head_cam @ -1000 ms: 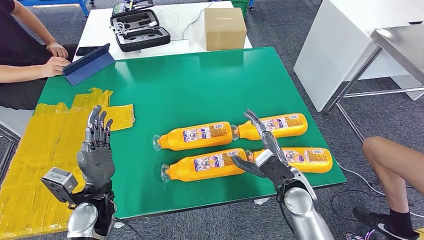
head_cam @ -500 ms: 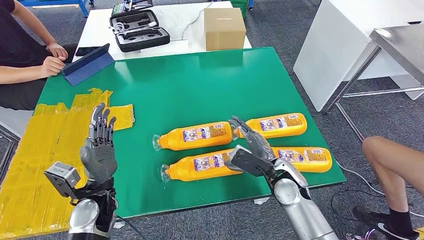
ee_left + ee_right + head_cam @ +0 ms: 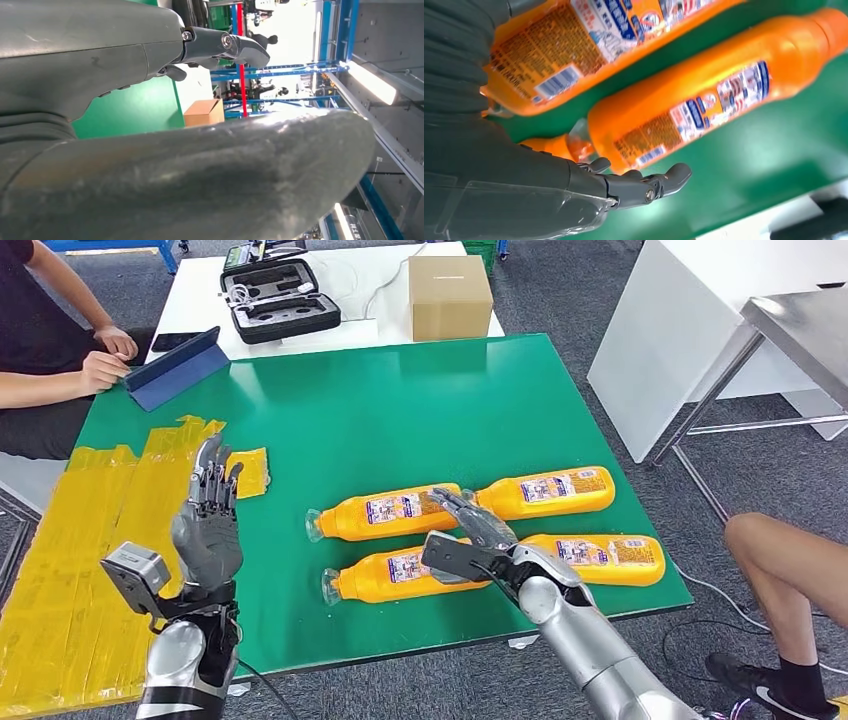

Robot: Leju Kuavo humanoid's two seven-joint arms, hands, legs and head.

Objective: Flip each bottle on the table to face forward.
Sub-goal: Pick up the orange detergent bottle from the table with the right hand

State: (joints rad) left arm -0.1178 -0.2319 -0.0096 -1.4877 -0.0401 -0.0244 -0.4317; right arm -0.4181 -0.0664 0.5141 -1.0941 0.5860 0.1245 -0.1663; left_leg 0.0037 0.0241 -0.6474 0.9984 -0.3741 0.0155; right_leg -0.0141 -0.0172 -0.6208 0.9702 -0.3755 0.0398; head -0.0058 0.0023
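The right hand has swung left over the near-left bottle, fingers apart, gripping nothing. The left hand hovers upright, fingers spread, over the green surface.

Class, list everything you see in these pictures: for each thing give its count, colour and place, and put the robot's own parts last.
Bottles: four, orange, lying on their sides in two rows on the near right of the green table.
Table: one, green, centre.
Tape patch: one, yellow, covering the table's near left.
Tablet: one, blue, at the far left corner.
White table: one, behind the green one.
Case: one, black, open, on the white table.
Box: one, brown cardboard, on the white table.
Person: one, seated at far left; another's leg at near right.
Left hand: grey, raised over the tape, fingers apart.
Right hand: grey, over the two left bottles, fingers apart.
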